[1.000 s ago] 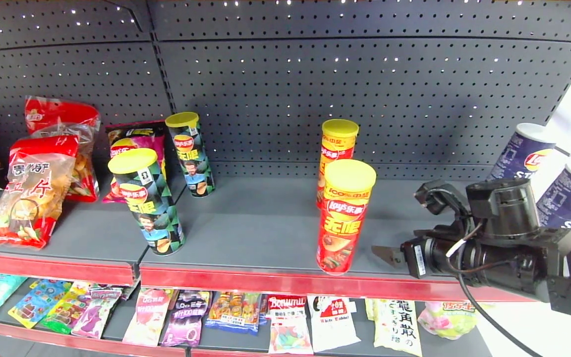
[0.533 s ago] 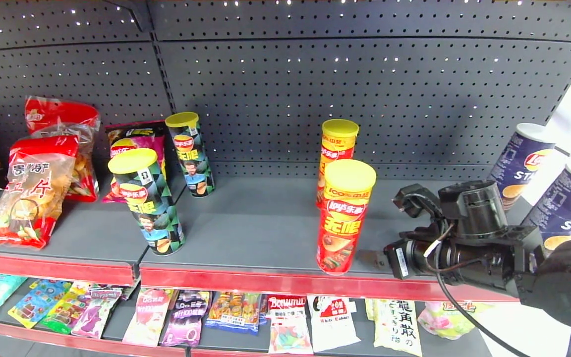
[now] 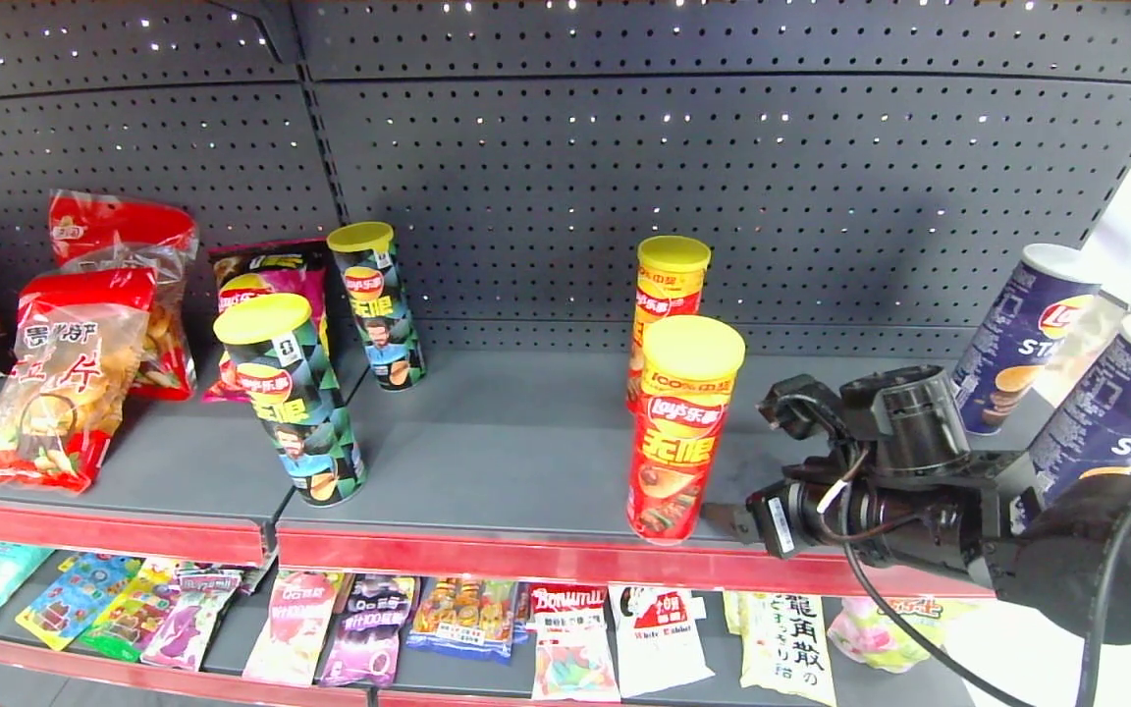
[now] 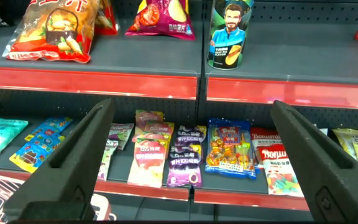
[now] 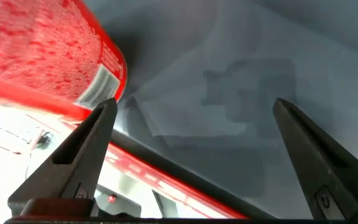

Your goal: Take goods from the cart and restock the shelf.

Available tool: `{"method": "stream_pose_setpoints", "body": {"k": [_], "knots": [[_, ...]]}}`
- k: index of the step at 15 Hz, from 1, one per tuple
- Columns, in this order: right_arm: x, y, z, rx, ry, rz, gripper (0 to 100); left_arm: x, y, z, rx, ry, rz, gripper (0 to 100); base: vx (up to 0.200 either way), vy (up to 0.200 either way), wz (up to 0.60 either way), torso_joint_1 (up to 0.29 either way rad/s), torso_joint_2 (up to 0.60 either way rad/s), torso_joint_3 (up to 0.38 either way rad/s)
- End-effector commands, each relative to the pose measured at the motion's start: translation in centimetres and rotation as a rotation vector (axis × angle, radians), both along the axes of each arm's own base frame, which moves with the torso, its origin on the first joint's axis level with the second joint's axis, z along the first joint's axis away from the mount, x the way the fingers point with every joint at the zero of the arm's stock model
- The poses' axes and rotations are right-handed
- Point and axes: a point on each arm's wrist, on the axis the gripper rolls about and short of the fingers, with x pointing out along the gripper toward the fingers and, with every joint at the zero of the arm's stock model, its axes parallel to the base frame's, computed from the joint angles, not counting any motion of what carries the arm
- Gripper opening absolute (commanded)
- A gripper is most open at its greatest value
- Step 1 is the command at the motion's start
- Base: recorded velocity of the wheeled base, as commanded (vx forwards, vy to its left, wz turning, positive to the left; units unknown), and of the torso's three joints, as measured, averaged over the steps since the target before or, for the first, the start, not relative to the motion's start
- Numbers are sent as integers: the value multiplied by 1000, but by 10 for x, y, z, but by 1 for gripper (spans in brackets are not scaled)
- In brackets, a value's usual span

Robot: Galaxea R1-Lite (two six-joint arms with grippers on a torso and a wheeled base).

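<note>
R pincer (image 5: 192, 106) is wide open w/ nothing in it. It sits low over the shelf (image 3: 526, 462), near the front, & one finger is just beside the bottom of the front red can (image 3: 683, 432). I can't tell if they touch. That can is the thing to stock. It stands up straight close to the shelf's red edge (image 3: 575, 562), w/ the back red can (image 3: 669, 285) right behind it. I think it's put there so both red ones make a row, same sort together. But this can doesn't look done yet, & prob. the arm needs to nudge it further left next. L pincer (image 4: 191, 104) is wide open too & holds nothing. It hangs lower down, facing the candy packs (image 4: 166, 155) on the shelf below, out of the way. Other stuff: 2 green cans (image 3: 296, 403) stand to the left, also one in front, one at the back, & snack bags (image 3: 65, 393) lean further left. What's in the way: the blue cans (image 3: 1022, 334) are close by the R arm on the right, so there's not much room. The front red can is tall & near the edge, so a small bump could tip it off.
</note>
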Motion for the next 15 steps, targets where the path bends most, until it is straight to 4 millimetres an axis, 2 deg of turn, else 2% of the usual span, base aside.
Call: {"method": "stream_pose_setpoints", "body": {"k": [1,15], "knots": [[4,3,0,1,-5,0,100,0,0,0,0,-1,1,100,0,0,0,0,0,0],[10,18,2,11,-21,32,100,0,0,0,0,-1,1,100,0,0,0,0,0,0]]}}
